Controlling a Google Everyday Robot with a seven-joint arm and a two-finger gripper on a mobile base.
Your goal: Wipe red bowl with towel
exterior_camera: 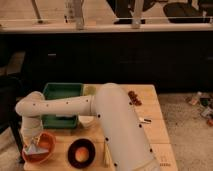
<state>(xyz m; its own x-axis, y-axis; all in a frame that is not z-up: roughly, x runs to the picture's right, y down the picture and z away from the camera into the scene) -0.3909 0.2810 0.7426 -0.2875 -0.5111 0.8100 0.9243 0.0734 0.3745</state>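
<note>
The red bowl (44, 151) sits at the near left corner of the wooden table (150, 125). Inside it lies the pale grey-blue towel (36, 148), bunched up into a point. My gripper (33, 141) reaches down at a slant into the bowl from the white arm (65, 106) and is shut on the towel's top. The towel touches the bowl's inside on its left half. The wrist hides the fingers for the most part.
A dark maroon bowl (81, 153) holding an orange ball stands right of the red bowl. Behind them are a green tray (62, 95), a pale cup (86, 121) and small brown items (133, 97) at the far right. Dark cabinets rise behind the table.
</note>
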